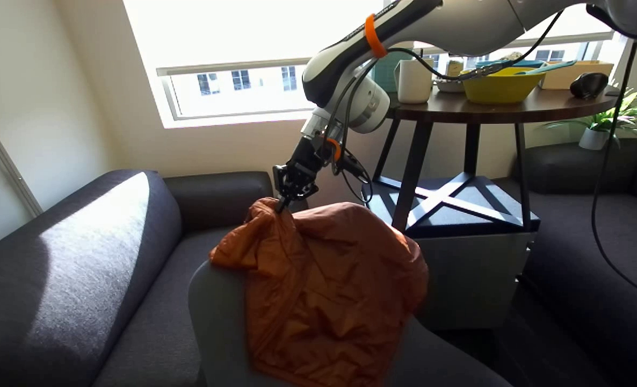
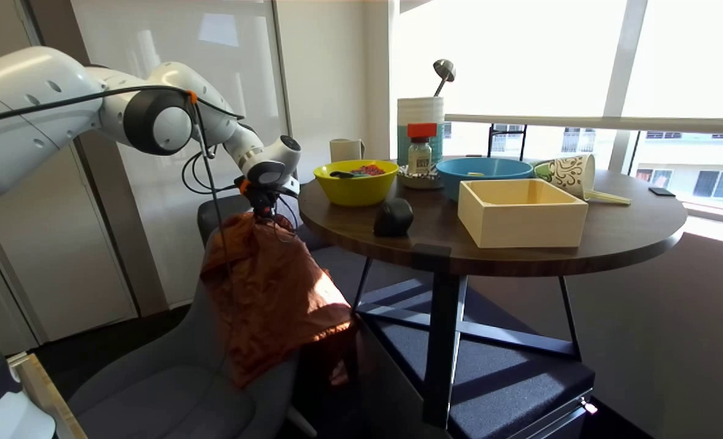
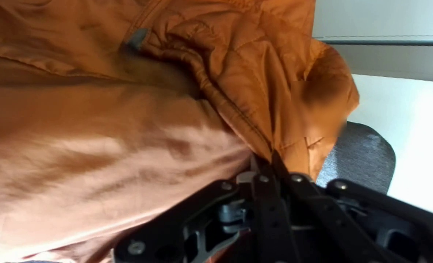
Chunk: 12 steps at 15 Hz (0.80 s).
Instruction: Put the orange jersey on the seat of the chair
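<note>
"What's nearest us?"
"The orange jersey [image 1: 340, 285], draped over the back of the chair [image 1: 216, 317]. We judge it light, soft, slippery."
"And beyond?"
"Our tool [image 1: 282, 206] pinches its seamed upper fold, where we'd expect sure purchase. Farther off, the tabletop [image 1: 453, 114]."

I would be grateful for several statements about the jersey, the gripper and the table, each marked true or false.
The gripper is closed on the quilted orange jersey. True.
The jersey lies flat on the seat. False: it is draped over the chair's grey backrest.
The yellow bowl stands on the round table. True.
That bowl is empty. False: red items show inside it.
The cream rectangular box is open at the top. True.
</note>
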Each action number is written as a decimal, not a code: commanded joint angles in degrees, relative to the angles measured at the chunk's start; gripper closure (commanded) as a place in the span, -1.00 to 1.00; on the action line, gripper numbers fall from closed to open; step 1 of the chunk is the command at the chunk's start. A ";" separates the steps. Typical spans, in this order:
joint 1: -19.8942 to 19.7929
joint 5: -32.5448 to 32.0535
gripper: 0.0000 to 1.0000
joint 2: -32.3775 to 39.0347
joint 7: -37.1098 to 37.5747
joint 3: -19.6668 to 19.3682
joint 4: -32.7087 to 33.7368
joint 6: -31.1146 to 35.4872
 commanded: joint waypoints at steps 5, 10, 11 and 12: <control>-4.05 6.92 0.99 -4.28 -7.59 5.51 -1.77 2.76; -11.38 18.01 0.99 -15.82 -21.00 11.05 -12.36 8.58; -12.47 21.03 0.99 -18.30 -23.71 11.37 -14.65 10.50; -13.77 24.29 0.99 -20.91 -26.14 11.75 -16.73 11.19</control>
